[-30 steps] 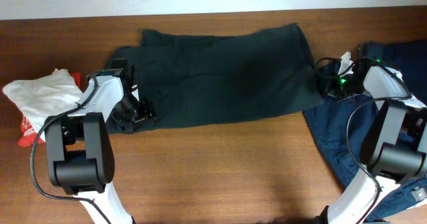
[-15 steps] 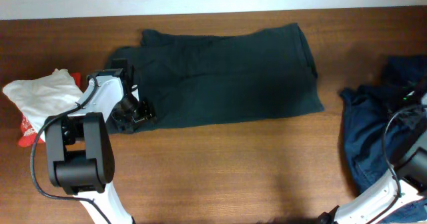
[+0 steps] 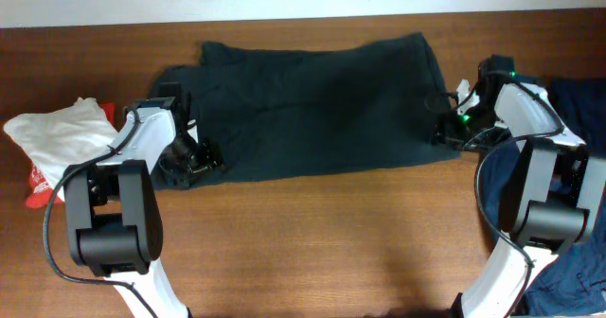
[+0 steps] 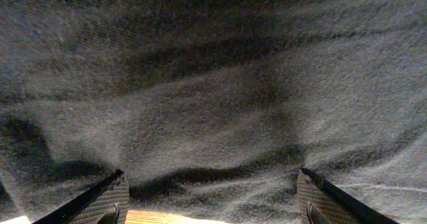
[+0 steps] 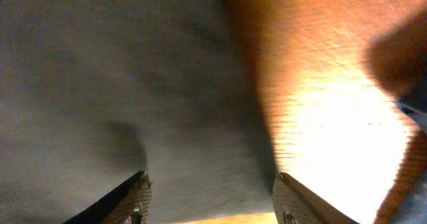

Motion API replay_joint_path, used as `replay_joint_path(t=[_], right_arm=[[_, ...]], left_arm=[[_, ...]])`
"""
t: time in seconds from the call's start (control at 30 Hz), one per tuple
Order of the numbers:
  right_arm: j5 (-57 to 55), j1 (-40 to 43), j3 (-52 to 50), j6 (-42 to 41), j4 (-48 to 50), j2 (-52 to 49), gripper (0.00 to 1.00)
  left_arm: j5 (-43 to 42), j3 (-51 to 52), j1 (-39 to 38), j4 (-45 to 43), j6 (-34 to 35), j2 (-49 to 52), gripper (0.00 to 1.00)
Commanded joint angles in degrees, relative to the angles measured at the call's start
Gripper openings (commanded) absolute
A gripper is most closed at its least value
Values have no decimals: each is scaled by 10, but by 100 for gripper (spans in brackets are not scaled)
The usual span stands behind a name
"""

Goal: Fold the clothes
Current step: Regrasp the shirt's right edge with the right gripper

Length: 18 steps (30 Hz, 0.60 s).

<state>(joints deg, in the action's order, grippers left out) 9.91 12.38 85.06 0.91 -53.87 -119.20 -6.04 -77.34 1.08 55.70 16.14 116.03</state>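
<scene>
T-shirt (image 3: 322, 105), black, lies flat in the upper middle of the overhead frame, its long axis running left to right. Left gripper (image 3: 201, 162) stands wide at its lower left edge, and right gripper (image 3: 445, 133) stands wide at its right edge.

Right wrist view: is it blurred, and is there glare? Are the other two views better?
Right wrist: blurred, with bright glare on the table beside the T-shirt. Left wrist: sharp, cloth weave clear, shadows in the folds. Overhead: evenly lit, sharp, the T-shirt very dark.
</scene>
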Motion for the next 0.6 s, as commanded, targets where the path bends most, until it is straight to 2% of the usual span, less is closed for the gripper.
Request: replay_joint_path(t=[0.0, 0.1, 0.23, 0.33, 0.43, 0.5, 0.57], right_arm=[[-57, 0, -28, -45, 17, 3, 62], [-56, 0, -47, -49, 34, 3, 54], [-54, 0, -54, -49, 29, 3, 4], [-55, 0, -54, -49, 3, 3, 4], [-67, 1, -53, -76, -55, 3, 4], [-77, 1, -54, -83, -93, 3, 4], [-123, 1, -53, -126, -131, 3, 4]], left_arm=[[-2, 16, 1, -9, -3, 16, 80], [-2, 16, 1, -9, -3, 16, 80], [11, 16, 1, -13, -3, 16, 80], [25, 16, 1, -5, -3, 16, 78], [35, 38, 2, 13, 1, 16, 68], [35, 75, 2, 30, 15, 16, 67], [35, 113, 6, 40, 37, 16, 67]])
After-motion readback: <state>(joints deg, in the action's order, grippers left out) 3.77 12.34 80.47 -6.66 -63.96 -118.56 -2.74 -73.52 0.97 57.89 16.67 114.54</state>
